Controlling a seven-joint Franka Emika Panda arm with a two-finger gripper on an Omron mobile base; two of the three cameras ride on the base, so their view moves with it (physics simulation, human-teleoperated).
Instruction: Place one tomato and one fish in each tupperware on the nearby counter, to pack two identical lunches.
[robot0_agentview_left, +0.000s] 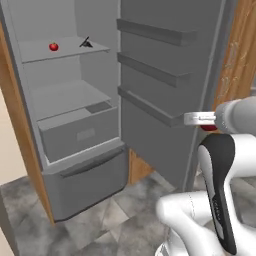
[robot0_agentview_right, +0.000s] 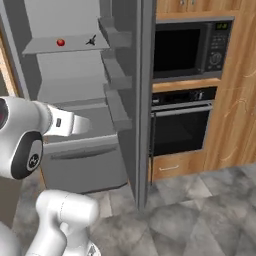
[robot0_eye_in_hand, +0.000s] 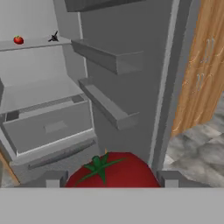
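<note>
My gripper (robot0_eye_in_hand: 111, 180) is shut on a red tomato (robot0_eye_in_hand: 114, 169) with a green stalk, which sits between the two fingertips. A sliver of that tomato (robot0_agentview_left: 209, 128) shows under the white hand in front of the open fridge door. A second tomato (robot0_agentview_left: 53, 47) (robot0_agentview_right: 60, 43) (robot0_eye_in_hand: 18, 40) lies on the upper fridge shelf. To its right on the same shelf lies a small dark fish (robot0_agentview_left: 86, 43) (robot0_agentview_right: 91, 41) (robot0_eye_in_hand: 54, 36). The tupperware and the counter are out of view.
The grey fridge stands open, its door (robot0_agentview_left: 155, 75) swung out with three door shelves. A closed drawer (robot0_agentview_left: 75, 132) sits low inside. To the right stand a microwave (robot0_agentview_right: 190, 47), an oven (robot0_agentview_right: 180, 125) and wooden cabinets (robot0_eye_in_hand: 201, 78). The floor is grey tile.
</note>
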